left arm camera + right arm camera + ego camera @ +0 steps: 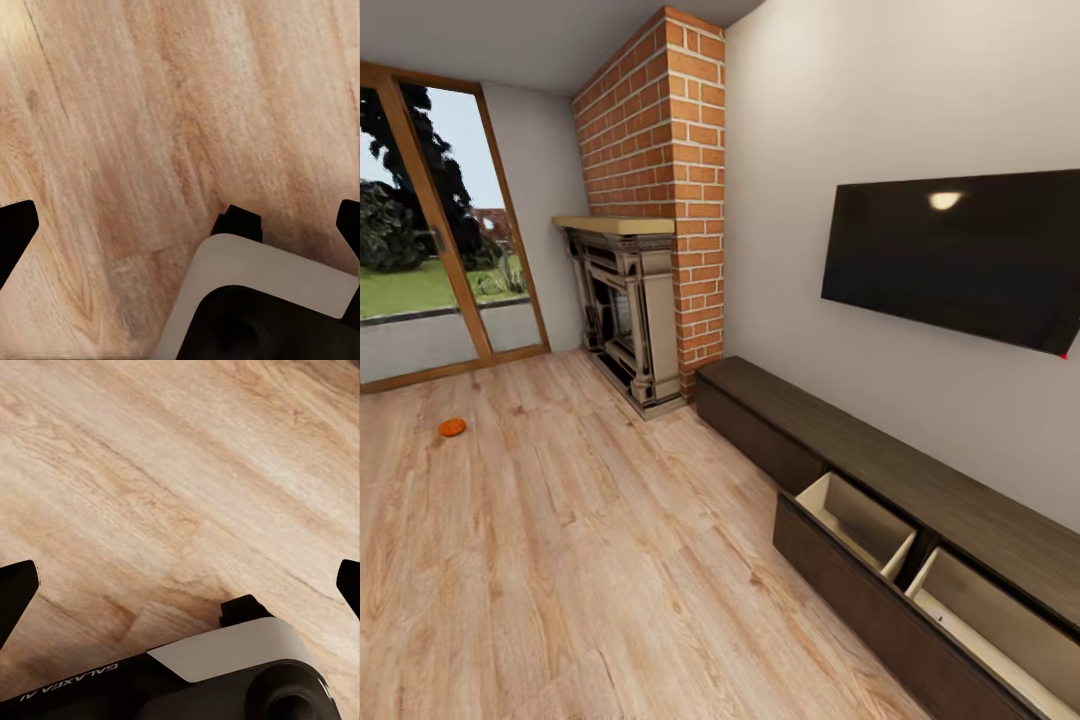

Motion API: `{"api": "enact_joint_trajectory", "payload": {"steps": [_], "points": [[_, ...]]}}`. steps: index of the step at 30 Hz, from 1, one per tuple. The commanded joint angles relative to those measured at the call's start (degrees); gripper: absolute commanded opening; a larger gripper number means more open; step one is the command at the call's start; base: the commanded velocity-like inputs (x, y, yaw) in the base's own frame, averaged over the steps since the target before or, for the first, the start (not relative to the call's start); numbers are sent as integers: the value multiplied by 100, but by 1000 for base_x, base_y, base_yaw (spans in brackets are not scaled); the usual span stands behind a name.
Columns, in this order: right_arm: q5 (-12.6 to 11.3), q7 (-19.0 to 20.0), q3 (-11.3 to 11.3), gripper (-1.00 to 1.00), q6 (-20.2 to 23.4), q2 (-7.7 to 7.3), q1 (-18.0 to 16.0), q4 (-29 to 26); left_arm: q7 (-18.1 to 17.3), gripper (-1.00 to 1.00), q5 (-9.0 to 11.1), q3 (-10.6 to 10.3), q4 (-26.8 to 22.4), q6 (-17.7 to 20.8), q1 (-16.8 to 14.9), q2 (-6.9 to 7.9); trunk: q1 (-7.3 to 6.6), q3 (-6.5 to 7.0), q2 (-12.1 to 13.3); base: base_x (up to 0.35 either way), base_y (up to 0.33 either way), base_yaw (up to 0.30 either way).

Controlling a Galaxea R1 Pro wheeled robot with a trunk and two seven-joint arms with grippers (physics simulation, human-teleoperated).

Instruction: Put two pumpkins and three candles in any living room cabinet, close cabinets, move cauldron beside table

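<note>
Pumpkin (452, 427) is lying far off on the floor (560, 560), well apart from the cabinet (920, 560) with open drawers. Both end effectors are seemingly hanging released, empty; driving past may be bumping those drawers.

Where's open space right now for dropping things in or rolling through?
One open drawer of the cabinet looks bare inside: the farther one; the near one seems to hold something small. The cabinet's long top is bare too. The wood floor is wide open between cabinet and glass door, save one pumpkin. Tightest spot: by the open drawers.
</note>
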Motion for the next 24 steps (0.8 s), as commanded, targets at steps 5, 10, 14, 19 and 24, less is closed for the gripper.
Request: {"api": "enact_joint_trajectory", "payload": {"steps": [5,10,14,19,24], "points": [[-25,-8,42,100,-23,5,-7,19,14,100,52,-47,-1,-13,-2,-1,0,-6,-4,0,0,283],[-24,-3,42,100,-23,5,-7,19,14,100,52,-48,-1,-13,-2,-1,0,-6,-4,0,0,283],[-19,-4,42,100,-23,5,-7,19,14,100,52,-51,0,-13,-2,-1,0,-6,-4,0,0,283],[-9,-6,42,100,-23,5,-7,19,14,100,52,-49,0,-13,-3,-1,0,-6,-4,0,0,283],[-2,-4,42,100,-23,5,-7,19,14,100,52,-48,0,-13,-5,-1,0,-6,-4,0,0,283]]}}
